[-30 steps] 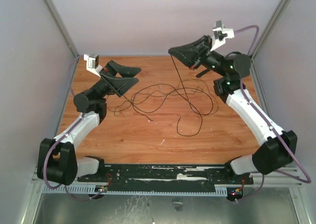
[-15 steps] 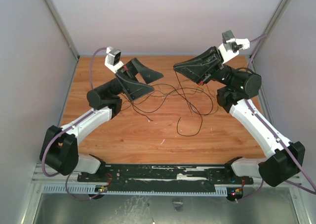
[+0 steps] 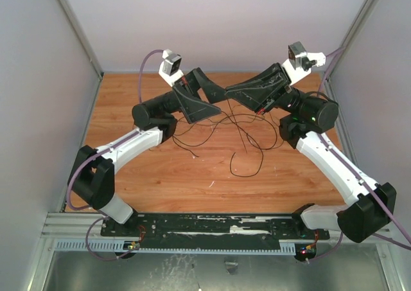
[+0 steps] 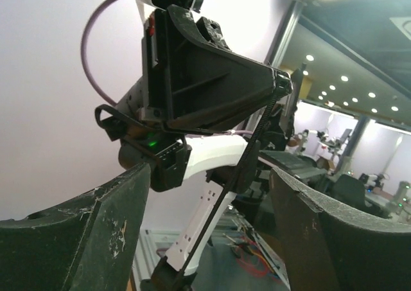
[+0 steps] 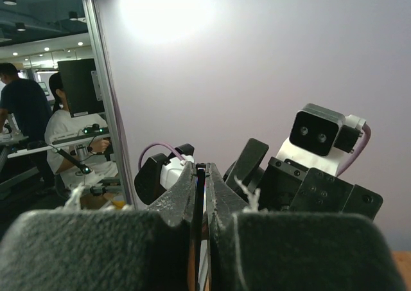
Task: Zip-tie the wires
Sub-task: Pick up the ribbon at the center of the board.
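Your zip tie is a thin, straight black plastic strip. One end is pinched tight in the tip of the right gripper, and the rest hangs down from it on a slant. Can't tell if the loose end touches anything. The wires look like long, skinny dark strands in loose, loopy curls, sprawled flat below that gripper and out to both sides, totally unbundled.
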Robot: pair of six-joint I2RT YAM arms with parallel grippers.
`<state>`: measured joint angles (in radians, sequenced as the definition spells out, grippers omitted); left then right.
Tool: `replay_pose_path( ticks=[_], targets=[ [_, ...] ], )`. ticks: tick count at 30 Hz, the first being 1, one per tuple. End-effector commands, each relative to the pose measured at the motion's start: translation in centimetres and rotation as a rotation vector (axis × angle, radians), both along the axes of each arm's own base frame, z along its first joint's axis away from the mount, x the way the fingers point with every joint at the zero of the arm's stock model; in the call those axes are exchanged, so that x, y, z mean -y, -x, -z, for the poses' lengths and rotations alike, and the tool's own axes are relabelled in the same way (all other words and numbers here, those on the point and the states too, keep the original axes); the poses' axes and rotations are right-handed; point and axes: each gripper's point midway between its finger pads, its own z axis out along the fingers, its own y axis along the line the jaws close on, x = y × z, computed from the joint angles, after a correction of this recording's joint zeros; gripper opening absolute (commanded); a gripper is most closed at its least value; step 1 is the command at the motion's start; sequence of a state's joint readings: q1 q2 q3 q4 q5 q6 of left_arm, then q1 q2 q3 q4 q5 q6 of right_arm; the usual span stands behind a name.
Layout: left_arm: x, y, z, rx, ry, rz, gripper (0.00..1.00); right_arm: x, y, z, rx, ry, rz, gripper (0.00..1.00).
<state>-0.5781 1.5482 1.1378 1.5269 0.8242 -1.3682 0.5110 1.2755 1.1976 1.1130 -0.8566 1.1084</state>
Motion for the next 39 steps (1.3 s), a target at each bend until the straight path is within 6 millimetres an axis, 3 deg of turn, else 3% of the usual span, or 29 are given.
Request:
replay_pose_path(
  ticks=[1, 8, 19, 33, 39],
  targets=[
    [-2.0, 5.8, -2.0, 0.317, 0.172, 0.054, 0.78, -0.1, 0.0, -0.3, -0.003, -0.024, -0.005, 0.00],
    [-1.7, 6.7, -1.9, 0.318, 0.176, 0.076, 0.64, -0.5, -0.8, -0.3, -0.007, -0.015, 0.007, 0.00],
    [-1.7, 6.9, -1.8, 0.322, 0.176, 0.073, 0.31, -0.6, -1.4, -0.4, -0.008, -0.024, 0.025, 0.00],
    [-1.6, 6.5, -1.3, 0.322, 0.169, 0.042, 0.02, -0.4, -2.4, -0.2, -0.015, -0.020, 0.063, 0.00],
    [-1.1, 5.7, -1.3, 0.315, 0.149, 0.001, 0.00, 0.0, -3.4, -0.1, -0.028, -0.015, 0.097, 0.00]
  ],
)
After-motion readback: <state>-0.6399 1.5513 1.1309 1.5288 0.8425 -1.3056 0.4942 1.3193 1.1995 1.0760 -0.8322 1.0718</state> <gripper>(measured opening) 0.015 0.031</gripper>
